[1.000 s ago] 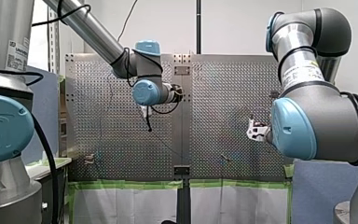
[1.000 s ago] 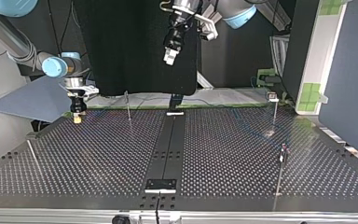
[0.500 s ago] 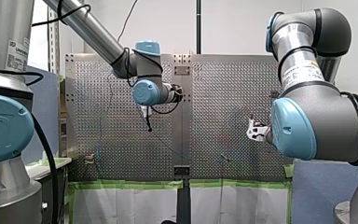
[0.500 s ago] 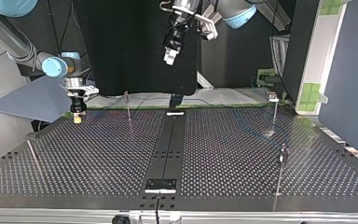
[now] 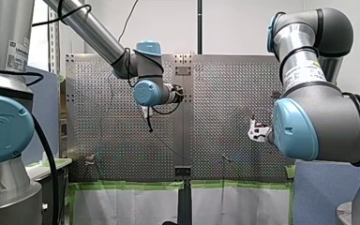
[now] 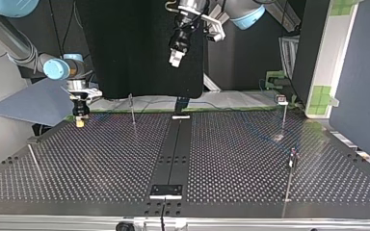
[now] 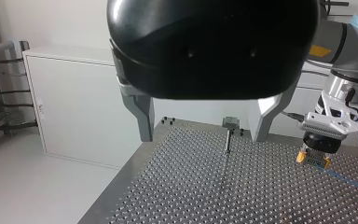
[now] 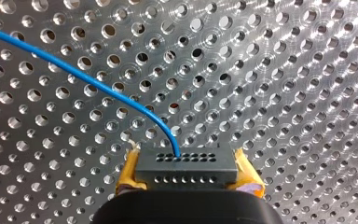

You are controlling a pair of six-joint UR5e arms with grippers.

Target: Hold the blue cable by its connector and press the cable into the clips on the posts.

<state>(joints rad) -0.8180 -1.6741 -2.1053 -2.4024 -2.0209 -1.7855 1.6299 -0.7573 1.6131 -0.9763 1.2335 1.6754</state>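
In the right wrist view my right gripper (image 8: 186,179) is shut with its yellow pads (image 8: 129,173) on the dark grey connector (image 8: 186,164). The blue cable (image 8: 84,79) leaves the connector and arcs away over the perforated table. In the top view my right gripper (image 6: 80,120) hangs just above the table's far left corner. My left gripper (image 6: 175,57) is high above the table's middle, its metal fingers (image 7: 142,114) open and empty. Ahead of them stands a thin post with a clip (image 7: 230,123), and to the right of it my right gripper (image 7: 314,156) with a stretch of cable (image 7: 349,179).
Thin posts stand on the table (image 6: 231,163): one at the far left-middle (image 6: 132,109), one at the far right (image 6: 283,111), one nearer at the right (image 6: 292,166), and a leaning one at the left (image 6: 33,161). A black strip (image 6: 173,154) runs down the middle.
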